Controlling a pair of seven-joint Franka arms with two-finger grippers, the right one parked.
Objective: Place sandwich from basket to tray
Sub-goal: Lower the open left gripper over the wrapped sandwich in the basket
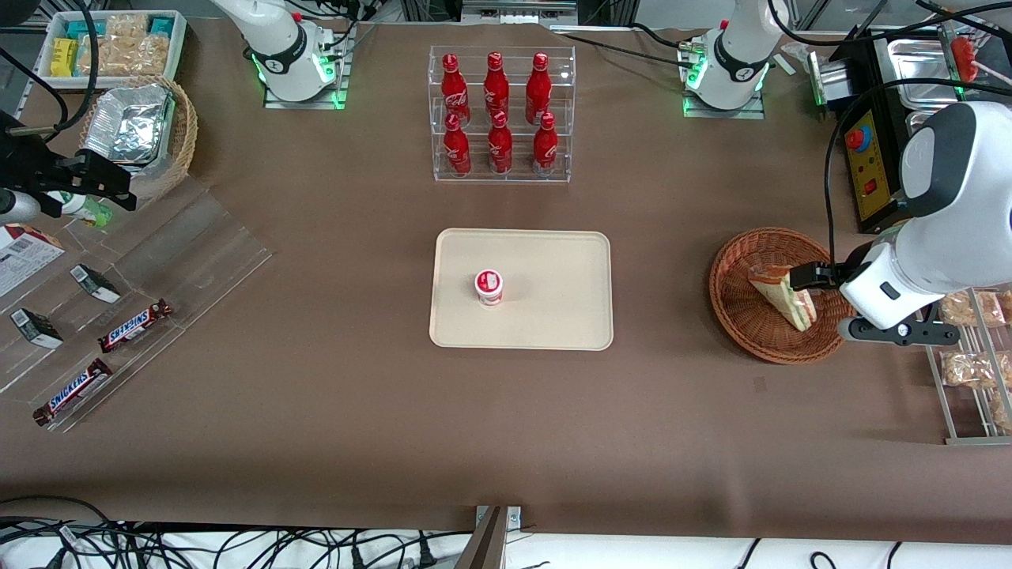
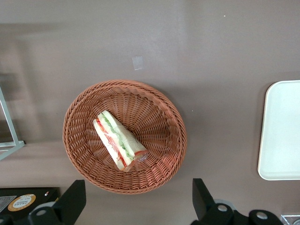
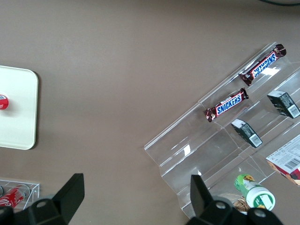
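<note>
Pincer (image 2: 136, 201) released, jaws wide, hovering above the basket (image 2: 84, 112); sandwich (image 2: 119, 139) lies under it in the basket, not gripped, a bit off the midline between the fingers. Likely risks: a finger landing on the wicker rim and dragging or tipping the basket, or the slick wrap slipping so the wedge twists out. Tray (image 1: 553, 261), well away from the pincer, holds a small cup (image 1: 489, 286); a drop there could knock it.

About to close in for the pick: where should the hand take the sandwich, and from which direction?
From straight above. The sandwich stands on edge in the basket, clear of the rim, so span its narrow width mid-wedge. The hand hovers above, fingers open.
</note>
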